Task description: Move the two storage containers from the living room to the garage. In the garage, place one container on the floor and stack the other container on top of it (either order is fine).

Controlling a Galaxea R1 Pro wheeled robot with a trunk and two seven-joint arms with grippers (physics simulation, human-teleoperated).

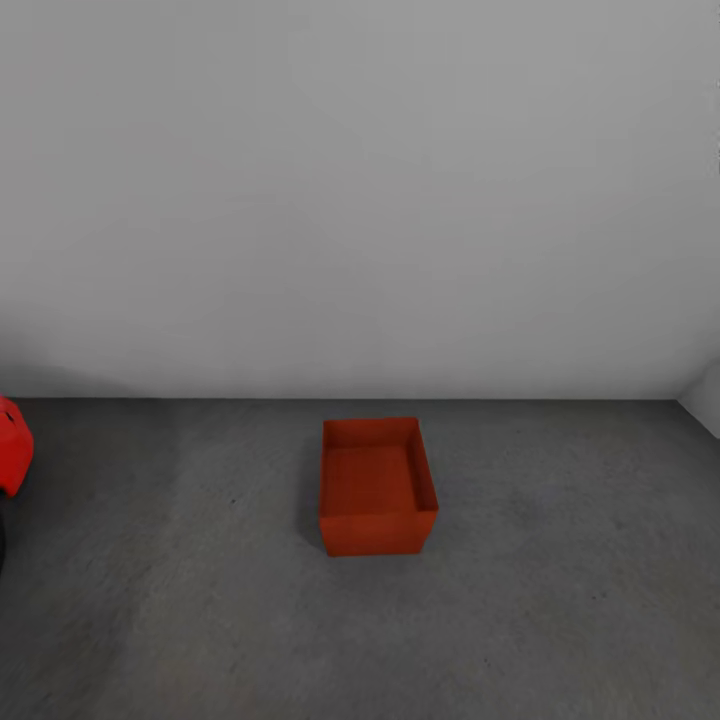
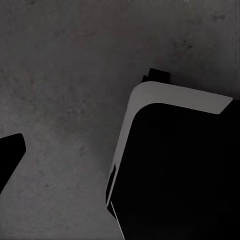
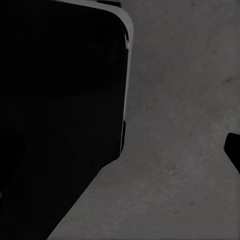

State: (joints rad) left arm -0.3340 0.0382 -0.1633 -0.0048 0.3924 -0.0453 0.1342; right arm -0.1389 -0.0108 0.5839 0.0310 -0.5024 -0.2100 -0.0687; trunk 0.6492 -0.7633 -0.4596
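Currently one storage container [image 1: 377, 487] sits open-side up on the garage floor [image 1: 560, 600], near the wall [image 1: 360, 200]. Likely light, stiff, thin-walled plastic; grip opposite rims, one per side. Gripper states: cannot tell from either wrist view.

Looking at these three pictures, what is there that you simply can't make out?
- Red object, head view: cut by the picture's edge, so its shape is unclear.
- Orange tub, head view: its far outer sides are hidden by its own walls.
- Both wrist views: a dark robot body blocks much of the grey floor; whether the jaws are open cannot be told.
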